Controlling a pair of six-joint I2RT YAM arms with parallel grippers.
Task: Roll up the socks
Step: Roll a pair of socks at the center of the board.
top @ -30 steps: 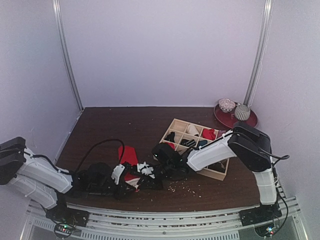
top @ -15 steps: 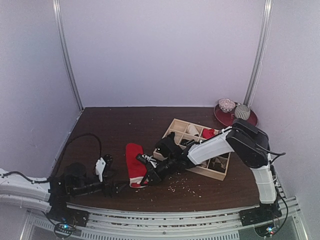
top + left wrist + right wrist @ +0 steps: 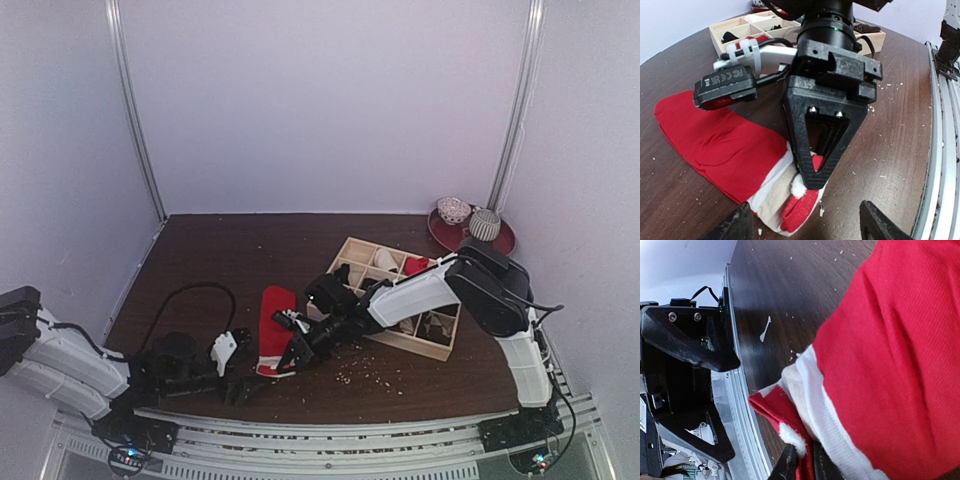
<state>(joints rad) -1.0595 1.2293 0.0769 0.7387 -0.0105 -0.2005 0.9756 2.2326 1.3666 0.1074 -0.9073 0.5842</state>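
While the overhead camera is looking down on a dark brown wooden table [image 3: 250, 250], a red sock [image 3: 272, 322] of soft fabric with a white-striped cuff is lying flat near the front edge, left of centre, with its cuff end nearest the arms. The right gripper [image 3: 291, 352], black and two-fingered, is reaching in from the right and pinching that cuff end. The left gripper [image 3: 238, 385] is lying low just left of the sock. Right of the sock, a pale wooden box [image 3: 352, 250] divided into compartments is holding small fabric items. At the far right, a round red plate [image 3: 500, 242] is carrying two grey-white patterned round items [image 3: 453, 210]. Pale crumbs [image 3: 365, 375] are dotting the table near the box.

From the left wrist camera, the left gripper [image 3: 807, 220] is showing its two fingertips spread wide, released and grasping nothing. Just ahead, the right gripper [image 3: 812, 180] is clenching the folded cuff of the red sock [image 3: 715, 140], and the wooden box [image 3: 735, 32] is sitting beyond.

From the right wrist camera, the right gripper [image 3: 804, 465] is squeezing the white-edged cuff, the red sock [image 3: 900, 340] is filling the right side, and the left gripper [image 3: 725, 407] is gaping open on the left.
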